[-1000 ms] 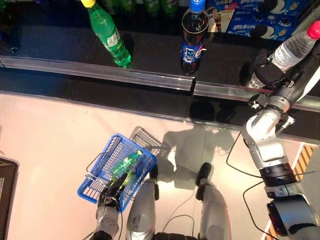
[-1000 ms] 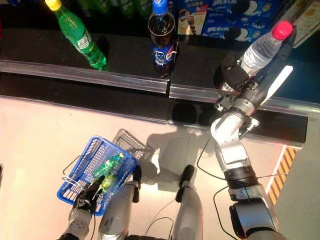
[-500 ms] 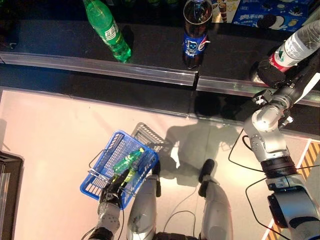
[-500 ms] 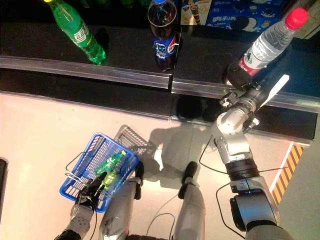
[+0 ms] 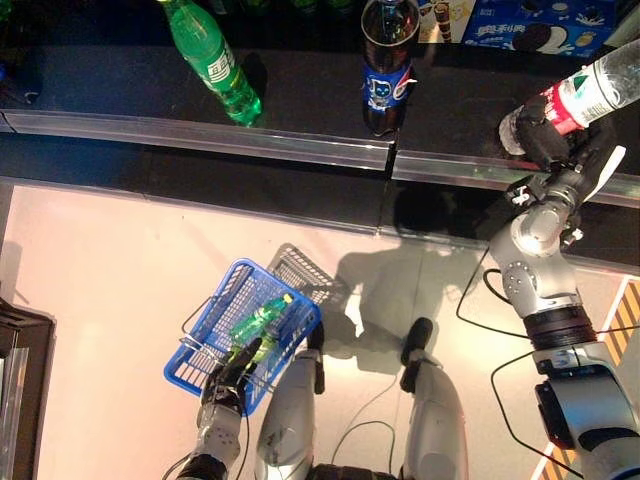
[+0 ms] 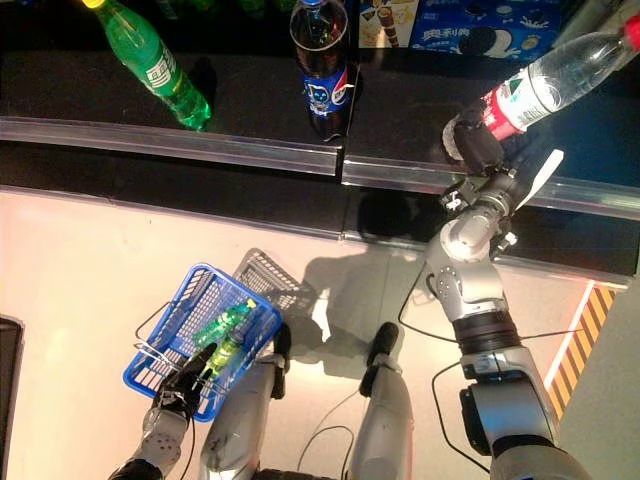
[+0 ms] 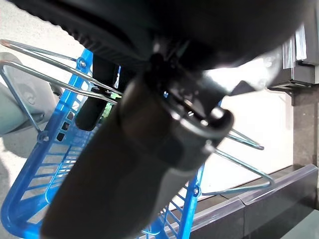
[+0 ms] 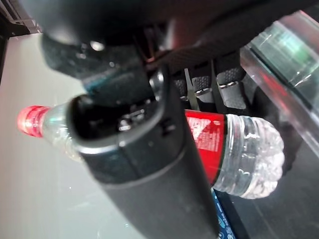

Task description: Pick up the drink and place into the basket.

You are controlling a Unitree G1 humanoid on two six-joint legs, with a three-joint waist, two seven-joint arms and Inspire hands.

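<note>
My right hand [image 5: 540, 135] is curled round the lower part of a clear water bottle [image 5: 590, 88] with a red label and red cap, held tilted over the dark shelf [image 5: 130, 85]. Its wrist view shows the fingers [image 8: 209, 82] wrapped about the bottle [image 8: 239, 144]. My left hand [image 5: 228, 378] grips the wire handle [image 7: 45, 74] of a blue basket [image 5: 215, 315] low over the floor. A small green bottle [image 5: 258, 320] lies inside that basket.
A green soda bottle [image 5: 212, 62] and a dark cola bottle [image 5: 385, 70] stand on the shelf behind a clear rail [image 5: 250, 150]. Blue snack boxes [image 5: 530, 25] sit at the shelf's back right. A dark object [image 5: 15, 350] edges in at left.
The water bottle has tipped further over to the right in my right hand. The basket and left hand have stayed put; the view shifted slightly.
</note>
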